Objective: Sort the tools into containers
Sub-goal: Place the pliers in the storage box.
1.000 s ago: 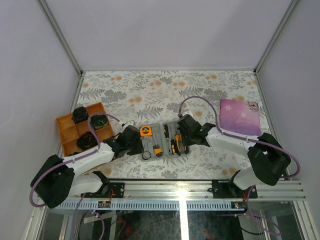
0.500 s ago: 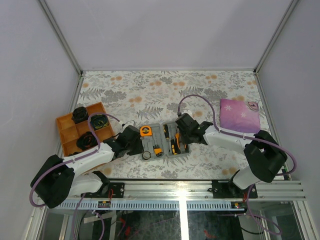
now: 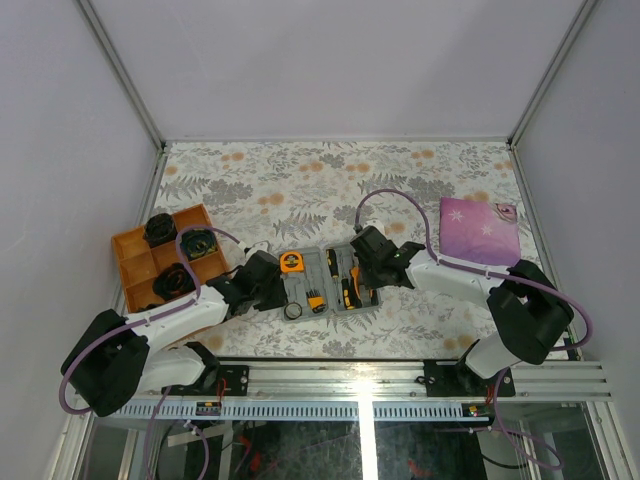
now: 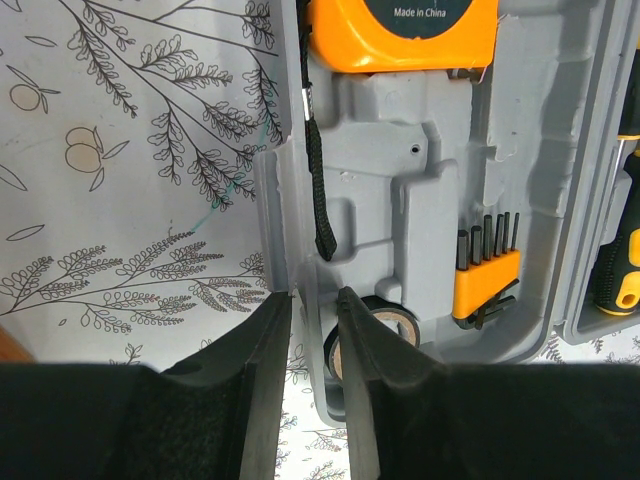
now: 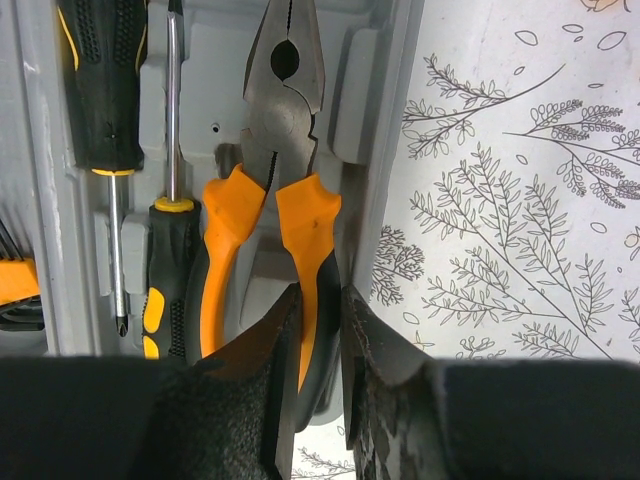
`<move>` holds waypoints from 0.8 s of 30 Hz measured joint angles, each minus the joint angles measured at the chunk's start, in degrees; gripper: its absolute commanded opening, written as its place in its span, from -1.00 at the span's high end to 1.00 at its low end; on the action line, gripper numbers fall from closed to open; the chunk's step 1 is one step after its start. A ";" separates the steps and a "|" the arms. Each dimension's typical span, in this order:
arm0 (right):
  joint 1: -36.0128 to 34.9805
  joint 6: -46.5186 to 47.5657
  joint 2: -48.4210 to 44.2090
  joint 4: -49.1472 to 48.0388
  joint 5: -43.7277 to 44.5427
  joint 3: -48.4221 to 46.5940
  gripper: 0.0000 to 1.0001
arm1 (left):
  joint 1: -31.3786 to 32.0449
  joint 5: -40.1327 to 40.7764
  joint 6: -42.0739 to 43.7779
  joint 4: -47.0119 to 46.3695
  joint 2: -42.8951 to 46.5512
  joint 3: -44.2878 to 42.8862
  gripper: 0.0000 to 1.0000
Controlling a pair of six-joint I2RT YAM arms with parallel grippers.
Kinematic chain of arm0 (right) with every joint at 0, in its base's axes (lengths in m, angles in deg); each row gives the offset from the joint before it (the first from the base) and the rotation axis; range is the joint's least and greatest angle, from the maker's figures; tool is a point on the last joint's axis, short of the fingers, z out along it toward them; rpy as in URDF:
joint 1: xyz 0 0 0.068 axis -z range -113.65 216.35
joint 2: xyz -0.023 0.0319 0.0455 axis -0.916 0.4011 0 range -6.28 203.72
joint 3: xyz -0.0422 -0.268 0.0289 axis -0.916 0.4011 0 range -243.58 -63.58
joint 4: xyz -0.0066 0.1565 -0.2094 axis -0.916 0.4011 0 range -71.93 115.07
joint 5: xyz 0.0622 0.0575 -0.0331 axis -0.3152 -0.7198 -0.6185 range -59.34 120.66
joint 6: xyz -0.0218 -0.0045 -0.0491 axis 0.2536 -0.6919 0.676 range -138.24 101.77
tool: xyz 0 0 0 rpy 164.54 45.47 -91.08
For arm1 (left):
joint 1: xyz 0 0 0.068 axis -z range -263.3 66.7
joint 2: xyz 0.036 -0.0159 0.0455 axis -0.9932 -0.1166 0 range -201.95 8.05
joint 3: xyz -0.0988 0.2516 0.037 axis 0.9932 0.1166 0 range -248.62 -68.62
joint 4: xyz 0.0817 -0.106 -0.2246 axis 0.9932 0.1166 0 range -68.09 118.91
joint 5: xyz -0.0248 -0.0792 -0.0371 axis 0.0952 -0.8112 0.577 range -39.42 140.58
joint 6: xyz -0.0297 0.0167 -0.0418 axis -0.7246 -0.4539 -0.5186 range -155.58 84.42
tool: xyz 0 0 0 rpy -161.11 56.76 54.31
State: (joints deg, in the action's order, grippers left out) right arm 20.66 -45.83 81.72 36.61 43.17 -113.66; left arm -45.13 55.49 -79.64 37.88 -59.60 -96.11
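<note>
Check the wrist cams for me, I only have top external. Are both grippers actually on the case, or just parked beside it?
Observer: The left gripper is on it. Its jaws are closed over the left wall of the tool case, one inside and one outside.
Operator: Right side the same?
Observer: The right gripper has its jaws around the outer handle of the pliers, not the right wall.
Operator: Where's the tape ring?
Observer: The tape ring lies inside the case, right beside the left gripper and partly hidden by it. I cannot tell whether they touch.
</note>
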 measured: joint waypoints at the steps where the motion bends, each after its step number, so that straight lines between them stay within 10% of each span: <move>1: 0.00 0.00 0.00 0.28 0.00 -0.11 0.60 | 0.00 0.00 0.02 0.00 0.00 0.00 0.51; 24: 0.11 -0.04 -0.20 2.16 -1.16 -0.33 0.30 | 0.00 0.00 0.00 -0.02 0.00 0.00 0.51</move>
State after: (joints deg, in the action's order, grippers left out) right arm 20.77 -45.87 81.53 38.78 42.01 -113.99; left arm -45.13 55.49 -79.64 37.86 -59.60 -96.11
